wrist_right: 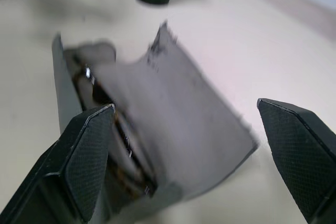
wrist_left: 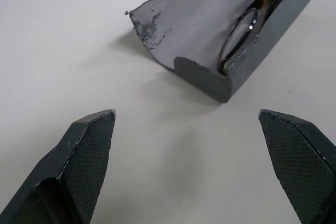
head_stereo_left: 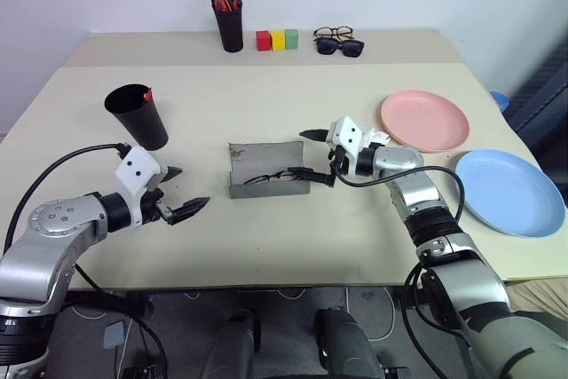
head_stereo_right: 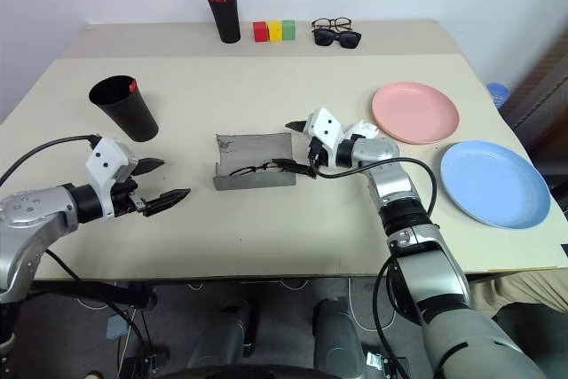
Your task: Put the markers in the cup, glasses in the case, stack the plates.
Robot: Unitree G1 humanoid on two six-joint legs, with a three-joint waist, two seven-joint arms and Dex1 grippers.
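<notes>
Glasses seated in case, lid still up; both pincers wide, empty.
Left gripper at 8 o'clock of the case, right gripper at 3. Glasses light, fragile; case stiff, light, likely slides: press the lid's free edge.

Left gripper: I read its jaws spread wide, forearm reaching in low from my left (nothing between the fingers). Right gripper: jaws likewise apart, wrist bent leftward, empty.
</notes>
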